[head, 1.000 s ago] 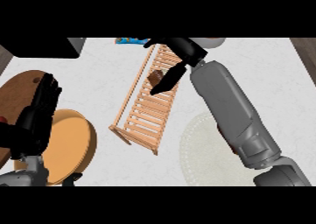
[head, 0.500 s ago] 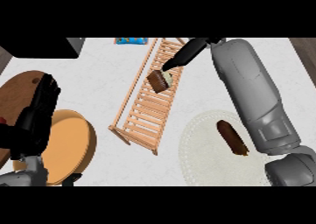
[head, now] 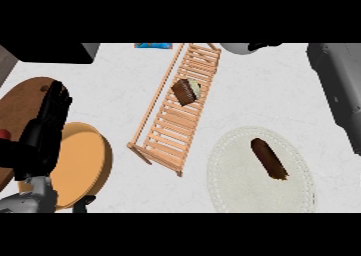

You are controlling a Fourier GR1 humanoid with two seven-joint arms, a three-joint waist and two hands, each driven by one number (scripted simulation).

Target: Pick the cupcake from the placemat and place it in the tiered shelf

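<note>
Counter (head: 286, 90): a pale worktop that carries everything here, so each thing lies flat under the steep downward view.
Right forearm (head: 344, 95): a grey arm along the right edge; its hand is mostly out of sight, so whether it is released or clenched cannot be told.
Tiered shelf (head: 179, 112): a slatted wooden rack lying aslant, its upper end near the far edge; the slats give a resting place for the task's thing.
Placemat (head: 235, 185): a round, pale mat just right of the shelf's lower end, the pickup place.
Orange plate (head: 87, 160): a round plate at the left, beside a brown board.
Left hand (head: 46, 125): black, fingers straight and relaxed, resting over the left edge and grasping nothing.
Brown roll (head: 268, 159): a long dark thing lying on the placemat, untouched.
Cupcake (head: 187, 91): dark brown, lying on the shelf's upper slats with no hand on it; by my judgement the placing is done.
</note>
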